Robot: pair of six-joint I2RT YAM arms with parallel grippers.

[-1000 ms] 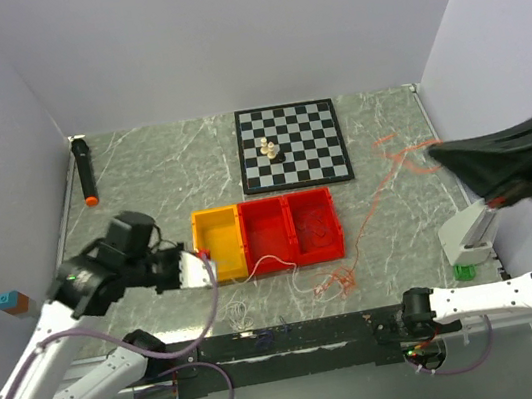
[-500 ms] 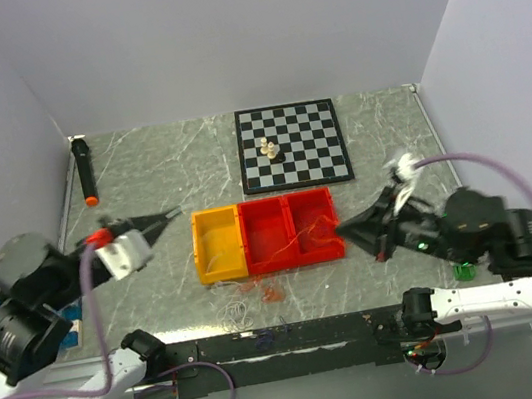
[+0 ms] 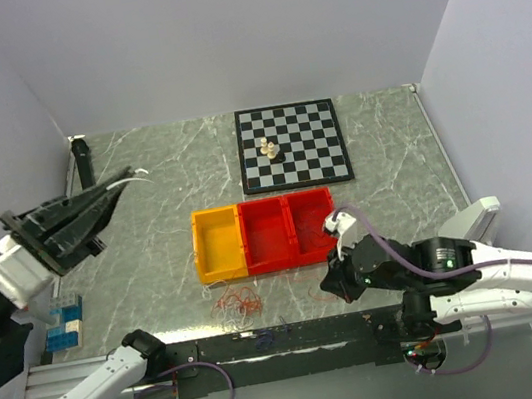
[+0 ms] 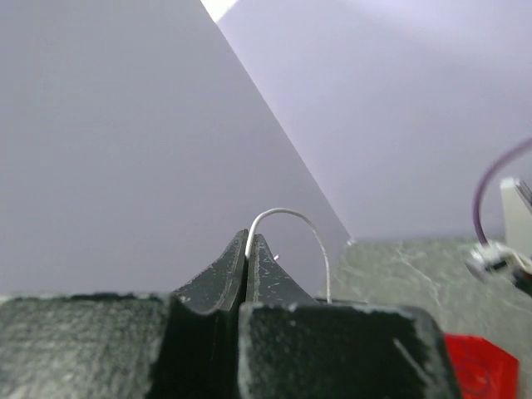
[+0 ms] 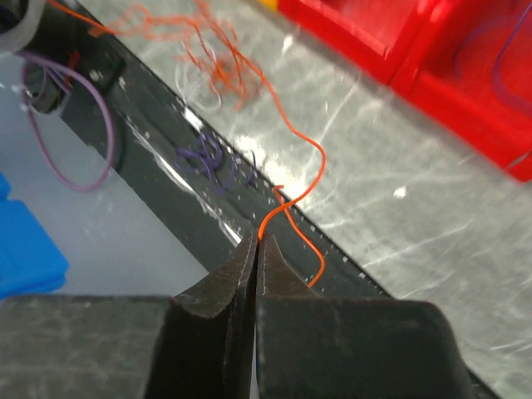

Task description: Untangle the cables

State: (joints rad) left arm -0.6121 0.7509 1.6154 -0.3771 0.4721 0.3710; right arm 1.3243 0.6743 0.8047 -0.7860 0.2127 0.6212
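My left gripper (image 3: 129, 178) is raised high over the table's left side, shut on a thin white cable (image 4: 287, 218) that arcs out of its fingertips (image 4: 251, 243) and drops behind the finger. My right gripper (image 3: 337, 283) is low at the table's front edge, shut on a thin orange cable (image 5: 293, 195). That cable curls away to a loose orange and white tangle (image 5: 218, 51), which lies in front of the yellow bin in the top view (image 3: 239, 303). I cannot tell where the white cable runs below the left gripper.
A yellow bin (image 3: 217, 245) and two joined red bins (image 3: 291, 228) sit mid-table. A chessboard (image 3: 292, 145) with a few pieces (image 3: 269, 148) lies at the back. A black marker (image 3: 81, 151) lies far left. Blue blocks (image 3: 61, 326) sit at the left front.
My left gripper has risen higher with the white cable. My right arm has dropped to the front edge, holding the orange cable. The tangle now lies bunched in front of the yellow bin.
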